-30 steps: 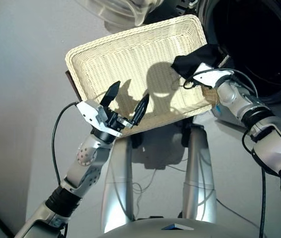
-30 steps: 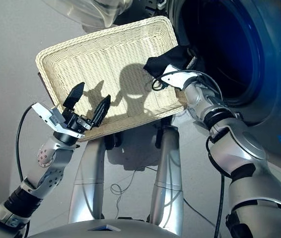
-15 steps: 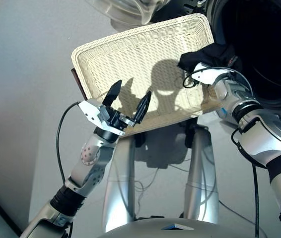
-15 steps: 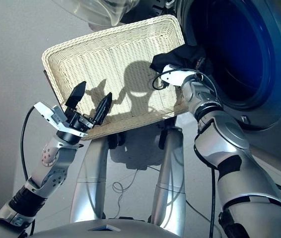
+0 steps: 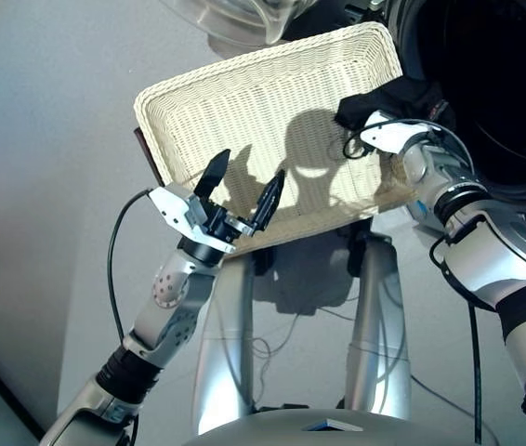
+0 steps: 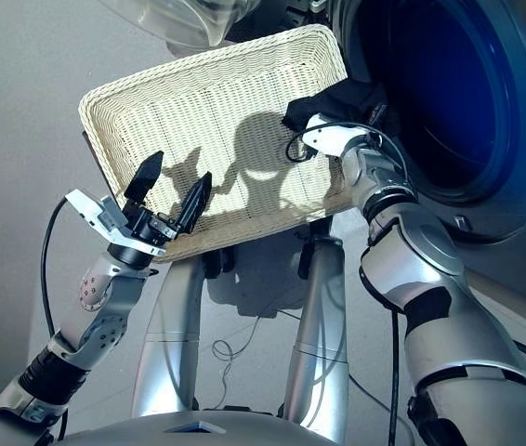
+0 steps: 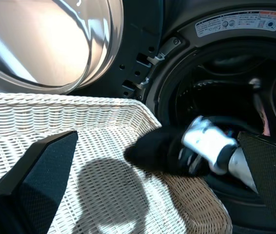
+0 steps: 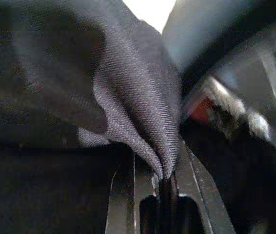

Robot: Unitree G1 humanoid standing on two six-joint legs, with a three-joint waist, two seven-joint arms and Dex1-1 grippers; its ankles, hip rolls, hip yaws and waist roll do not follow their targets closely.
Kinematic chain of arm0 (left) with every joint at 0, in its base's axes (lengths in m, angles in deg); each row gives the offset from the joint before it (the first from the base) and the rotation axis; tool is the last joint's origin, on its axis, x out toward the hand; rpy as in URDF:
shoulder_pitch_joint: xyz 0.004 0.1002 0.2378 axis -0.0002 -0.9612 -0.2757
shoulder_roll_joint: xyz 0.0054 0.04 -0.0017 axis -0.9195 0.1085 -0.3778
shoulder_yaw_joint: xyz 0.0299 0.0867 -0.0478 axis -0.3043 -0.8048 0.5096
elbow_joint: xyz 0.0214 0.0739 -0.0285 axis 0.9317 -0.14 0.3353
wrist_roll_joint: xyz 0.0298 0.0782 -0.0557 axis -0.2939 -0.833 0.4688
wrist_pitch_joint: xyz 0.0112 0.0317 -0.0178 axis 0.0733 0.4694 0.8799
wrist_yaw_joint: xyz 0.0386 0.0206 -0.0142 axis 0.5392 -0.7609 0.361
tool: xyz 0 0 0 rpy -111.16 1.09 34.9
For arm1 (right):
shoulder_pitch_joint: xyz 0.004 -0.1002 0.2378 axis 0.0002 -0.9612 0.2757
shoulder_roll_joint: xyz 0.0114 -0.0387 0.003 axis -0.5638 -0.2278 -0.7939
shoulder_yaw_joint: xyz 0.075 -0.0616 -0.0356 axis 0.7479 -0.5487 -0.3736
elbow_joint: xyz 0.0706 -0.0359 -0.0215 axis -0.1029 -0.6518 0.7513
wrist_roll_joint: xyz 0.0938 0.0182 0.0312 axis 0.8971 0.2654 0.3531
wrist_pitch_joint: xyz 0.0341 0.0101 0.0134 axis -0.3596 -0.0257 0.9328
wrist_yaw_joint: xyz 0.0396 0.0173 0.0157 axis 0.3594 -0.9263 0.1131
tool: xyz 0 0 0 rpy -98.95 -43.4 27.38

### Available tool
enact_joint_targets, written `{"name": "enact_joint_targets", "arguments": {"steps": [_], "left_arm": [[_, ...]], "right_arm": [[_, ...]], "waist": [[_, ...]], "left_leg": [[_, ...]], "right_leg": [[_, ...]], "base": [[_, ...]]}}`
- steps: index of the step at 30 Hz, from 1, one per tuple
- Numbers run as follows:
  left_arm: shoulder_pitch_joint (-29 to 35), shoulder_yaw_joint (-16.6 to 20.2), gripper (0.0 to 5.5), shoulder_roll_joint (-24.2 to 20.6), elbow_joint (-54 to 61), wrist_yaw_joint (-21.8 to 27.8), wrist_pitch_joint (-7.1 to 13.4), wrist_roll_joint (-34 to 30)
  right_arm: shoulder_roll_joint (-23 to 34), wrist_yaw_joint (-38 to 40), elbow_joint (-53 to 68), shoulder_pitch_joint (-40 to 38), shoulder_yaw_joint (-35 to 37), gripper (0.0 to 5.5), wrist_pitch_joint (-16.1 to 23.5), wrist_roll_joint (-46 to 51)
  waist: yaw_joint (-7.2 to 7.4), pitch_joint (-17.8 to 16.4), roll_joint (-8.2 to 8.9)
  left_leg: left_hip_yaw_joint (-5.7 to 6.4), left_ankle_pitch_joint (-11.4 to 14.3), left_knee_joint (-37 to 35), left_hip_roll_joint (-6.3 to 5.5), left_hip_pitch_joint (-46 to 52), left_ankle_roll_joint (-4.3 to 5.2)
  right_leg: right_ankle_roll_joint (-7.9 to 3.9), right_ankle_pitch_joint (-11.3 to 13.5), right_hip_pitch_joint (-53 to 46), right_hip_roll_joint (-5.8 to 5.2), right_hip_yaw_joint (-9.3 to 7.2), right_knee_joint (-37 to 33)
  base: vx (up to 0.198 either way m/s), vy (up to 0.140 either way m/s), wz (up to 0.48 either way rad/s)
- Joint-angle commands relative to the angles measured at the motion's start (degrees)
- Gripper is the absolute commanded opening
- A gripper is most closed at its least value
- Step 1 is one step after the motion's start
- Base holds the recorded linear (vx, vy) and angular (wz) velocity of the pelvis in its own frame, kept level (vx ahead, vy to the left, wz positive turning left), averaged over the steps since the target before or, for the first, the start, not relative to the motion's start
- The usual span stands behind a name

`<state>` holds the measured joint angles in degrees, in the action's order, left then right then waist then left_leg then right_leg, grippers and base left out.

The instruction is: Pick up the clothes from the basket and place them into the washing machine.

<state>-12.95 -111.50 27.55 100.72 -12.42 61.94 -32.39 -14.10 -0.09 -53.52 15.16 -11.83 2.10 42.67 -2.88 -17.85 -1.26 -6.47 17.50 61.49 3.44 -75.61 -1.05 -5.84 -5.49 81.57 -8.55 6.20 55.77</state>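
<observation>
Right tool (image 5: 367, 130) is clamped on the black garment (image 5: 388, 98), upper right of the head view, right at the basket's far corner where the rim meets the washing machine (image 6: 486, 111) porthole. The right wrist view confirms it: dark cloth pinched tight between the closed fingers, a fold bunched in the slot. The garment hangs over the basket (image 5: 244, 102) rim, just beside the drum opening, not yet inside it.

Left tool (image 5: 244, 190) sits lower left of centre, fingers spread wide, holding nothing, hovering over the basket's near edge. The rest of the basket floor shows bare weave and shadows; no other clothes visible there.

So this looks like the carry step for the black piece, probably the last one. In the left wrist view, the door (image 7: 55, 44) stands swung open. Next move calls for pushing the right arm on through the porthole, past the door seal, and letting go only once the cloth is well clear of the lip.
</observation>
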Motion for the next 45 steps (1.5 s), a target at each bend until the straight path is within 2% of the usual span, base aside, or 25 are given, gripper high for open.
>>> {"name": "enact_joint_targets", "arguments": {"steps": [1, 4, 7, 12, 18, 22, 26, 31, 36, 42, 45], "left_arm": [[0.4, 0.6, 5.50, -0.1, 6.0, -0.4, 3.9, -2.6], [1.0, -0.1, 5.50, -0.5, 5.1, 0.4, 4.6, -2.0], [0.3, -0.1, 5.50, -1.0, 4.7, 2.1, 5.3, -0.7], [-1.2, 0.3, 5.50, -1.5, 3.8, 3.7, 5.5, 0.7], [-1.1, -0.5, 5.50, -1.9, 3.9, 2.9, 5.9, 0.9], [0.3, -2.0, 5.50, -2.0, 4.3, 0.9, 5.5, 0.3], [1.4, -3.4, 5.50, -2.4, 5.1, 0.8, 4.9, 0.4], [1.8, -3.9, 5.50, -3.1, 6.3, 1.2, 4.7, 1.1], [1.9, -3.9, 5.50, -3.8, 7.6, 1.2, 4.7, 2.0], [1.4, -3.7, 5.50, -4.7, 8.8, 1.2, 4.5, 2.3], [1.5, -3.7, 5.50, -4.9, 8.8, 1.0, 4.6, 2.1]], "right_arm": [[3.0, 3.5, 5.4, 0.7, 3.8, 0.00, 7.0, 14.1], [3.7, -1.1, 13.6, -5.2, 9.8, 0.00, 12.6, 26.7], [4.5, -5.3, 16.6, -10.9, 16.0, 0.00, 16.6, 38.0], [3.7, -11.0, 17.2, -15.9, 23.1, 0.00, 20.3, 50.8], [2.9, -6.5, 13.6, -13.9, 30.3, 0.00, 24.0, 58.0], [3.3, -1.7, 9.3, -7.3, 35.0, 0.00, 26.4, 64.1], [7.8, -0.7, 5.7, -1.2, 35.2, 0.00, 25.3, 67.3], [14.1, -0.2, 2.3, 4.9, 29.4, 0.00, 22.7, 64.4], [19.8, 1.1, -0.5, 10.0, 26.0, 0.00, 22.1, 64.1], [23.9, 1.5, -1.3, 13.6, 22.3, 0.00, 21.0, 62.8], [23.8, 1.0, -2.8, 14.0, 20.7, 0.00, 19.9, 62.0]], "waist": [[1.56, 0.0, -1.43], [2.08, -0.1, -1.18], [2.30, -0.2, -1.40], [2.10, -0.2, -1.74], [1.85, 0.3, -2.19], [1.25, 0.6, -2.72], [0.58, 1.2, -2.95], [-0.06, 1.8, -2.87], [-0.26, 2.1, -2.76], [-0.19, 2.3, -2.45], [-0.10, 2.1, -2.24]], "left_leg": [[-1.53, -4.4, -5.0, -0.02, -1.2, -2.14], [-1.44, -4.3, -4.8, 0.09, -1.2, -2.09], [-1.16, -4.2, -4.4, 0.10, -1.3, -2.12], [-0.99, -4.1, -4.0, 0.07, -1.4, -2.03], [-0.86, -3.7, -3.7, 0.05, -1.4, -1.96], [-0.77, -3.4, -3.6, -0.04, -1.6, -1.85], [-0.66, -3.4, -3.6, -0.02, -1.8, -1.76], [-0.44, -3.4, -3.6, 0.03, -1.9, -1.71], [-0.22, -3.3, -3.5, 0.00, -2.1, -1.64], [-0.03, -3.2, -3.4, 0.01, -2.1, -1.57], [-0.06, -3.3, -3.2, 0.07, -2.2, -1.55]], "right_leg": [[3.66, -0.5, -2.4, -0.60, -1.37, 0.1], [3.65, -0.7, -2.5, -0.51, -1.35, 0.3], [3.70, -1.2, -2.4, -0.51, -1.29, 0.8], [3.67, -1.6, -2.4, -0.47, -1.27, 1.2], [3.76, -2.1, -2.4, -0.33, -1.20, 1.6], [3.71, -2.4, -2.3, -0.27, -1.10, 1.6], [3.59, -2.7, -2.0, -0.33, -1.09, 1.7], [3.55, -2.9, -1.8, -0.50, -1.15, 1.8], [3.51, -3.1, -1.7, -0.54, -1.19, 2.1], [3.48, -3.2, -1.5, -0.59, -1.19, 2.4], [3.51, -3.0, -1.4, -0.47, -1.21, 2.4]], "base": [[0.000, 0.000, 0.000], [0.000, 0.000, 0.000], [0.000, 0.000, 0.000], [0.000, 0.000, 0.000], [0.000, 0.000, 0.000], [0.000, 0.000, 0.000], [0.000, 0.000, 0.000], [0.000, 0.000, 0.000], [0.000, 0.000, 0.000], [0.000, 0.000, 0.000], [0.000, 0.000, 0.000]]}}
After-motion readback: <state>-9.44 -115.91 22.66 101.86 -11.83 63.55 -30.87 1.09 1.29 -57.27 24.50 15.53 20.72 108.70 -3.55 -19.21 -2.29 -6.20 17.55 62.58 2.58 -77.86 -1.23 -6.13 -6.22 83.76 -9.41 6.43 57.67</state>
